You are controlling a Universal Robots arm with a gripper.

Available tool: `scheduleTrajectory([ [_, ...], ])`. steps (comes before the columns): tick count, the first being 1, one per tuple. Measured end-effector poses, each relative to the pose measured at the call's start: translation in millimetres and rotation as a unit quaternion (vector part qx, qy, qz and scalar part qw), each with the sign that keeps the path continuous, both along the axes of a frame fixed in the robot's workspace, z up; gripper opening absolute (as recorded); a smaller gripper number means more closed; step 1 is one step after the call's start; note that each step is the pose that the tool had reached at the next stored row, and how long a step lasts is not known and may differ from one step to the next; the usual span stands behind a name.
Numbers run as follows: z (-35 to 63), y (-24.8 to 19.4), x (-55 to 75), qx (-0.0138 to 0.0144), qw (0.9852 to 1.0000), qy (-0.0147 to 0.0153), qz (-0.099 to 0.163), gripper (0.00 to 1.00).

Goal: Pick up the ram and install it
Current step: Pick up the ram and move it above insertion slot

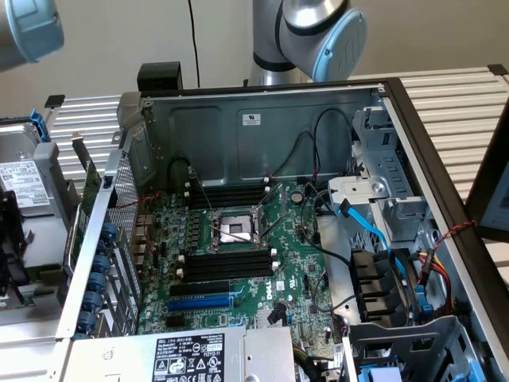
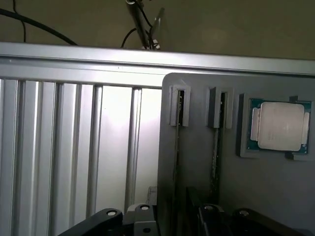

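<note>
Two ram sticks stand on edge in a grey holder plate (image 2: pixel 197 187), one (image 2: pixel 177 142) beside the other (image 2: pixel 216 147). Each is seen along its thin edge and is held by a grey clip at the far end. My gripper (image 2: pixel 165 220) hangs above this plate with its dark fingers (image 2: pixel 106 219) spread apart and nothing between them, so it is open. The nearer stick runs toward the gap between the fingers. In the exterior view the open computer case (image 1: pixel 262 119) shows the motherboard with long black slots (image 1: pixel 227 267) on both sides of the processor socket (image 1: pixel 235 229).
A processor chip (image 2: pixel 278 125) sits in a recess of the holder plate. Ribbed aluminium table (image 2: pixel 74 147) lies beside the plate. In the case there are a blue slot (image 1: pixel 200 303), blue and black cables (image 1: pixel 374 231), drive bays and a power supply (image 1: pixel 187 358).
</note>
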State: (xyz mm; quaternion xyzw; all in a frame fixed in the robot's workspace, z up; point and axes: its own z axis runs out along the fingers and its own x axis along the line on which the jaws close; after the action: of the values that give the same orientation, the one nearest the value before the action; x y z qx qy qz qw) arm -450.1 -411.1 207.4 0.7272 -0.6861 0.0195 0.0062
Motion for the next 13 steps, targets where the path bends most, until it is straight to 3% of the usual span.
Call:
scheduleTrajectory([
  [10,-8.4,0.0,-0.9,0.0,1.0,0.0,0.0,0.35],
  [12,-8.1,0.1,-1.2,0.0001,1.0,-0.0009,0.0,0.22],
  [13,-6.3,0.1,-1.2,0.0001,1.0,-0.0017,0.0,0.22],
])
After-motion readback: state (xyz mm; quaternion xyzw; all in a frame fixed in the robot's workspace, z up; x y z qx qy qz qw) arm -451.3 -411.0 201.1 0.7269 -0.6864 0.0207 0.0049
